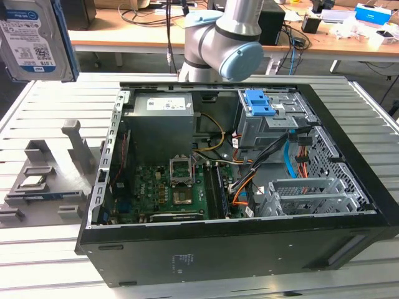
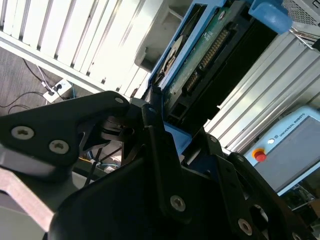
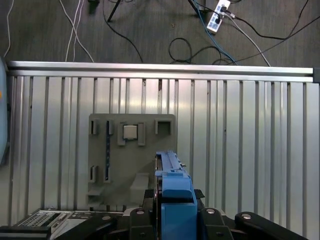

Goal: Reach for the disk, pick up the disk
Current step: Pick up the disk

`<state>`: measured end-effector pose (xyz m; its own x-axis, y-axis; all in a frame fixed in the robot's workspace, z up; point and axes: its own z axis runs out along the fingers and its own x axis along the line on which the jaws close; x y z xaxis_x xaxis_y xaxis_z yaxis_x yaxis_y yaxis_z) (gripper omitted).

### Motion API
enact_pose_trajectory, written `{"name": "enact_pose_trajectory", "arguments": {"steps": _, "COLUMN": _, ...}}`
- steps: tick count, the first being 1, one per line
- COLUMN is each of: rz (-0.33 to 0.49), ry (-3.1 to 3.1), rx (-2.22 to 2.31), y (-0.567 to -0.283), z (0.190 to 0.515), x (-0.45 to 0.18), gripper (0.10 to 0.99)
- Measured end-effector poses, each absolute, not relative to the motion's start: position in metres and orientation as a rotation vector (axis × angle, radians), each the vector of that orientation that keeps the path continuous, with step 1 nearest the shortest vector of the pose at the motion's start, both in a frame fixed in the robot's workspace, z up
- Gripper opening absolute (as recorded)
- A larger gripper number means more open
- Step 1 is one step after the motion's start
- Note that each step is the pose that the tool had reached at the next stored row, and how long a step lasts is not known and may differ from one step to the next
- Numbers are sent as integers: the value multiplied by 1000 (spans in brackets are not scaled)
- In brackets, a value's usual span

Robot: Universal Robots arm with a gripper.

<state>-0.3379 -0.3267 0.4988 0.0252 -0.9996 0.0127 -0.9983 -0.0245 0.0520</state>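
Ribbed aluminium bench (image 1: pixel 37 261) across the foreground, cluttered desks (image 1: pixel 124 34) beyond at twelve o'clock. Bore an open black computer case (image 1: pixel 218 255) from the centre out to four o'clock of the exterior view, and a grey fixture tray (image 1: pixel 43 187) at nine o'clock, with a small square chip (image 3: pixel 131 131) seated in it.

Showed the disk (image 1: pixel 31 37) high at eleven o'clock in the exterior view, well clear of bench and tray, upright, label toward the camera, blue rail down the edge nearer the case. Not to be confused with the bare blue bracket (image 1: pixel 259 103) in the case's bay at one o'clock.

Found the gripper (image 3: pixel 172 222) clamped on the disk in the first wrist view: black fingers (image 3: pixel 142 220) pressed to either side of the blue rail, drive edge-on between them. Agreed with the second wrist view, where the drive's green circuit board ran away from the black linkage.

Judged the lift as good as made. Called for an even squeeze across both rails rather than on lid or board, since plastic rails may flex and let a heavy drive twist or slip. Called also for a plumb, unhurried carry, with room to spare above the tray's posts.

Reached out from a grey-and-blue arm joint (image 1: pixel 224 37) at twelve o'clock, behind the case, toward eleven o'clock. Seemed to point the tool straight down, with bench and tray lying squarely below in the first wrist view.
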Motion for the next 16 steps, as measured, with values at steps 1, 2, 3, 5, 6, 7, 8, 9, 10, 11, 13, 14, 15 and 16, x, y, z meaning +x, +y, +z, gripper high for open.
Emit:
{"name": "enact_pose_trajectory", "arguments": {"steps": 1, "rz": -42, "ry": -2161, "rx": 2216, "y": -327, "z": 499, "x": -334, "gripper": 369}}
{"name": "enact_pose_trajectory", "arguments": {"steps": 2, "rz": -42, "ry": -2161, "rx": 2216, "y": -327, "z": 499, "x": -331, "gripper": 369}}
{"name": "enact_pose_trajectory", "arguments": {"steps": 3, "rz": -42, "ry": -2161, "rx": 2216, "y": -327, "z": 499, "x": -327, "gripper": 369}}
{"name": "enact_pose_trajectory", "arguments": {"steps": 5, "rz": -42, "ry": -2161, "rx": 2216, "y": -327, "z": 499, "x": -314, "gripper": 369}}
{"name": "enact_pose_trajectory", "arguments": {"steps": 6, "rz": -42, "ry": -2161, "rx": 2216, "y": -327, "z": 499, "x": -307, "gripper": 369}}
{"name": "enact_pose_trajectory", "arguments": {"steps": 7, "rz": -42, "ry": -2161, "rx": 2216, "y": -327, "z": 499, "x": -302, "gripper": 369}}
{"name": "enact_pose_trajectory", "arguments": {"steps": 8, "rz": -42, "ry": -2161, "rx": 2216, "y": -327, "z": 499, "x": -293, "gripper": 369}}
{"name": "enact_pose_trajectory", "arguments": {"steps": 9, "rz": -42, "ry": -2161, "rx": 2216, "y": -327, "z": 499, "x": -287, "gripper": 369}}
{"name": "enact_pose_trajectory", "arguments": {"steps": 10, "rz": -42, "ry": -2161, "rx": 2216, "y": -327, "z": 499, "x": -283, "gripper": 369}}
{"name": "enact_pose_trajectory", "arguments": {"steps": 11, "rz": -42, "ry": -2161, "rx": 2216, "y": -327, "z": 499, "x": -279, "gripper": 369}}
{"name": "enact_pose_trajectory", "arguments": {"steps": 13, "rz": -42, "ry": -2161, "rx": 2216, "y": -327, "z": 499, "x": -272, "gripper": 369}}
{"name": "enact_pose_trajectory", "arguments": {"steps": 14, "rz": -42, "ry": -2161, "rx": 2216, "y": -327, "z": 499, "x": -266, "gripper": 369}}
{"name": "enact_pose_trajectory", "arguments": {"steps": 15, "rz": -42, "ry": -2161, "rx": 2216, "y": -327, "z": 499, "x": -262, "gripper": 369}}
{"name": "enact_pose_trajectory", "arguments": {"steps": 16, "rz": -42, "ry": -2161, "rx": 2216, "y": -327, "z": 499, "x": -258, "gripper": 369}}
